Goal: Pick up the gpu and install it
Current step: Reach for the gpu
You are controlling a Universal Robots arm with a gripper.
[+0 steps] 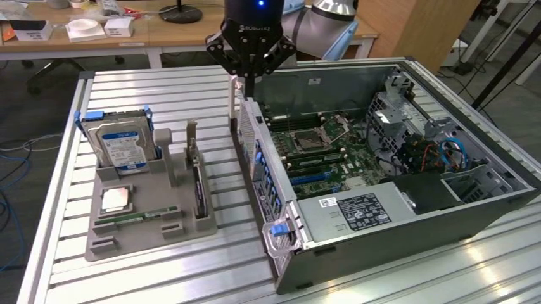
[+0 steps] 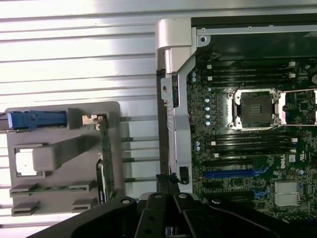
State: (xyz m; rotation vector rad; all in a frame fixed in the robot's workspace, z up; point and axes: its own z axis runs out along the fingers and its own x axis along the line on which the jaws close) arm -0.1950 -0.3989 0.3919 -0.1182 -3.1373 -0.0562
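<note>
Slatted aluminium table (image 1: 152,266) carries everything. Open tower computer case (image 1: 473,215) fills 3 o'clock of the exterior view, side panel off, motherboard (image 1: 330,152) exposed. Grey parts holder (image 1: 135,237) sits at 9 o'clock, just beside the case, not touching it.

Exterior view takes in the power supply (image 1: 355,212) at the case's 6 o'clock, and a hard drive (image 1: 123,145) with a blue-white label standing in the holder's far end. Wrist view looks straight down on the bare CPU socket (image 2: 257,109), black memory slots and blue expansion slots (image 2: 233,173).

Writing: white lettering on the gripper body looks like Robotiq. A Dell mark sits on the motherboard in the wrist view. Power supply and drive labels are too small to read.

The gpu (image 1: 197,187) stands on edge in the holder's slot nearest the case, bracket end up; untouched. Wrist view has it (image 2: 105,158) edge-on.

Gripper (image 1: 248,79) hangs at 12 o'clock over the case's rear wall, fingers pinched together, nothing between them, well apart from the gpu. Contact with the case: cannot tell.
</note>
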